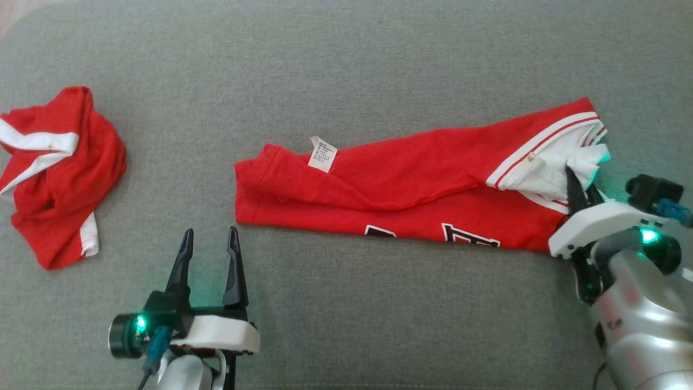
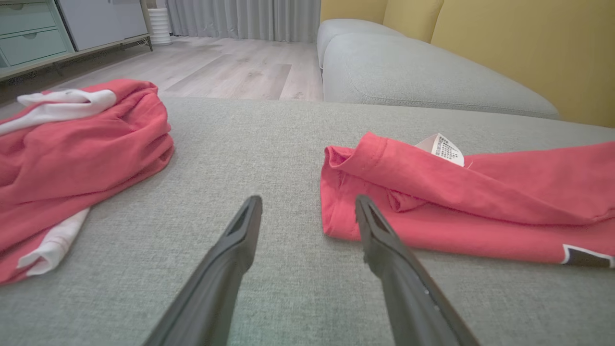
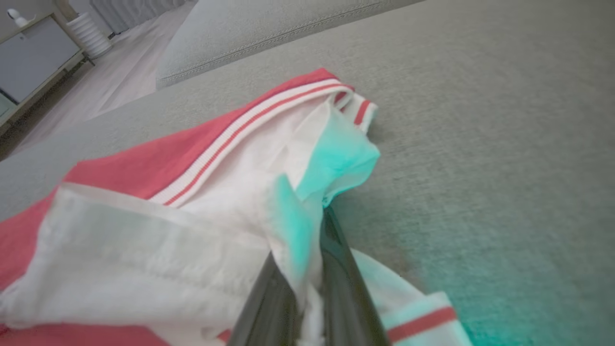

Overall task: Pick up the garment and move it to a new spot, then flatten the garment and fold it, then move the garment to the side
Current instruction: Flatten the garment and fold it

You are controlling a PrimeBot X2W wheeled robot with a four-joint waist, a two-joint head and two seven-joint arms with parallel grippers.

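Pinching only a thin bunch of white inner fabric [image 1: 547,168] at the striped end of the garment [image 1: 411,179], the right end effector [image 1: 576,187] has its 2 fingers pressed together on that cloth. The left end effector [image 1: 210,233] is spread wide and holds nothing. It sits over the grey cushion [image 1: 346,65], just short of the garment's hemmed end.

The garment lies folded lengthwise across the middle and right of the cushion, with its care label [image 1: 323,154] sticking up.

The main risk, as I judge it, is that this small grip on a loose inner layer pulls that layer out or slips. A lift could then undo the long fold instead of carrying the whole piece. With only 1 end held, the other end would drag and bunch on the rough cushion.

A second crumpled red garment [image 1: 59,179] lies well apart at the far left. A wide sweep that way could tangle the 2.

No container takes part in this work, since both garments rest straight on the cushion. The drawer unit [image 2: 29,38] across the room has its drawers closed, so its contents cannot be told.
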